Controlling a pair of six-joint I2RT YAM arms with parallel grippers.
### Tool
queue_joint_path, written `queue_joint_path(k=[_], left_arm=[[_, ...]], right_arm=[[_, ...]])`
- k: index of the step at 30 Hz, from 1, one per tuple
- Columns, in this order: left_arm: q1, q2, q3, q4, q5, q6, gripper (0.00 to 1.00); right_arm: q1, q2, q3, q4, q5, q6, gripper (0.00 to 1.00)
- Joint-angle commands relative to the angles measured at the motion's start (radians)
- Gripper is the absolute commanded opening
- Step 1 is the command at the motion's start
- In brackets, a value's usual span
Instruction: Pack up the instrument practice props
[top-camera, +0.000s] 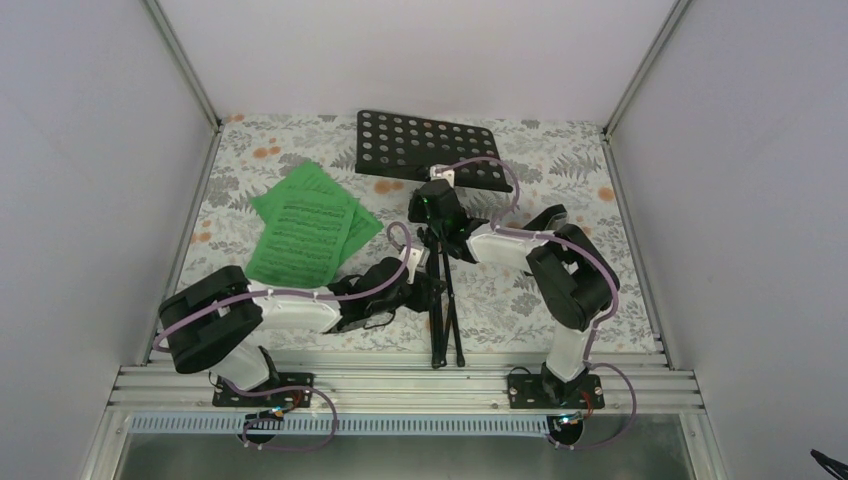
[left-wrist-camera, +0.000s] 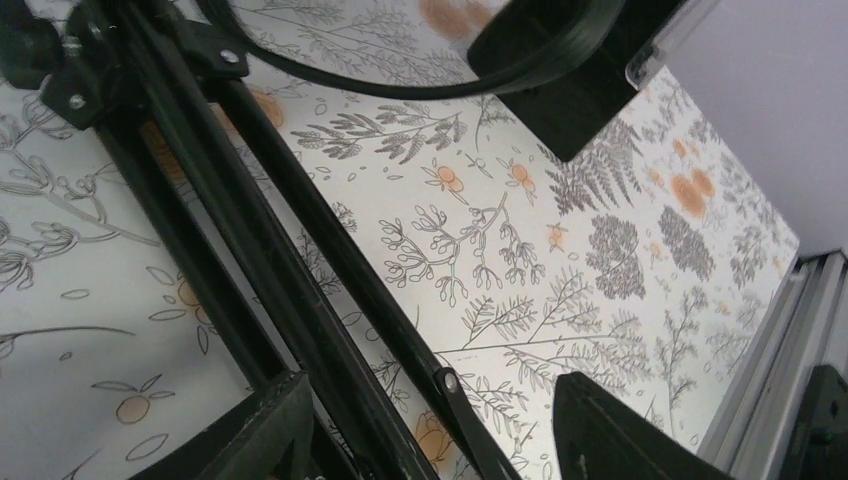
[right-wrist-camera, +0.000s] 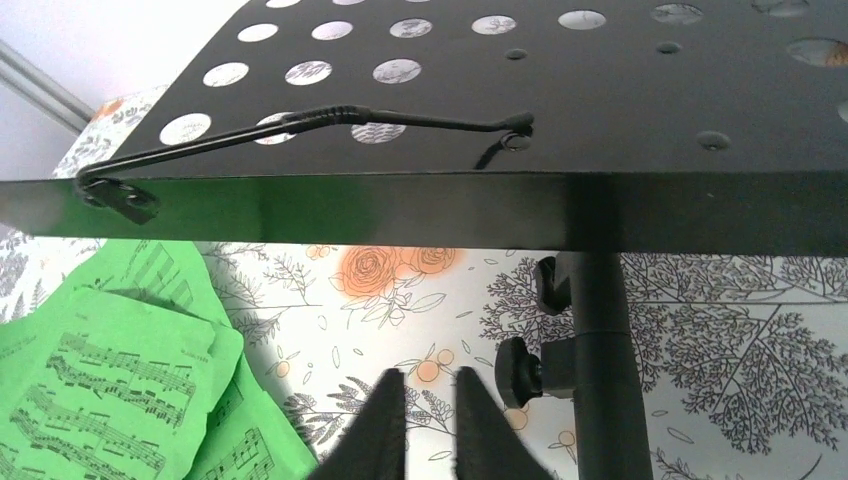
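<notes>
The black music stand has its hole-punched desk (top-camera: 425, 150) at the back and its thin folded legs (top-camera: 445, 325) reaching toward the front edge. My left gripper (top-camera: 428, 290) is open, and the stand's legs (left-wrist-camera: 300, 250) pass between its fingers (left-wrist-camera: 255, 430) in the left wrist view. My right gripper (top-camera: 432, 203) sits by the upper pole below the desk. Its fingers (right-wrist-camera: 385, 425) stand almost together with nothing between them, just left of the pole (right-wrist-camera: 600, 330) and its knob (right-wrist-camera: 518, 372). The green music sheets (top-camera: 305, 225) lie at the left. The metronome is at the right, partly behind my right arm.
The floral tablecloth (top-camera: 560, 170) covers the table. An aluminium rail (top-camera: 400, 385) runs along the front edge. White walls and metal posts close in the left, right and back. The sheets also show in the right wrist view (right-wrist-camera: 110, 380).
</notes>
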Motion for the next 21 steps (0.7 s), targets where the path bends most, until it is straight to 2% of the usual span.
queue_joint_path(k=[1,2,6,8,11,12,16,19,21], left_arm=[[-0.003,-0.064,-0.025,-0.004,-0.067,0.034,0.64],[-0.003,-0.089,-0.036,-0.006,-0.089,0.040,0.68],[-0.004,-0.228,-0.078,-0.044,-0.207,0.105,0.88],[-0.003,-0.303,-0.084,-0.086,-0.271,0.143,0.99],[0.020,-0.383,-0.076,-0.132,-0.294,0.226,1.00],[0.051,-0.397,-0.060,-0.153,-0.271,0.257,1.00],[0.233,-0.388,0.022,-0.213,-0.110,0.320,1.00],[0.420,-0.386,0.069,-0.204,-0.017,0.359,1.00],[0.559,-0.393,0.079,-0.184,0.016,0.375,1.00]], right_arm=[[0.000,-0.032,-0.006,0.056,-0.015,-0.028,0.19],[0.000,-0.052,-0.023,0.070,-0.032,-0.041,0.27],[-0.001,-0.187,-0.096,0.098,-0.132,-0.130,0.70],[-0.002,-0.270,-0.127,0.078,-0.199,-0.191,0.83],[-0.007,-0.391,-0.145,-0.006,-0.242,-0.269,0.97],[-0.016,-0.430,-0.148,-0.032,-0.245,-0.294,1.00],[-0.130,-0.568,-0.137,-0.134,-0.296,-0.335,1.00],[-0.272,-0.633,-0.124,-0.201,-0.342,-0.347,1.00],[-0.415,-0.660,-0.123,-0.245,-0.372,-0.349,1.00]])
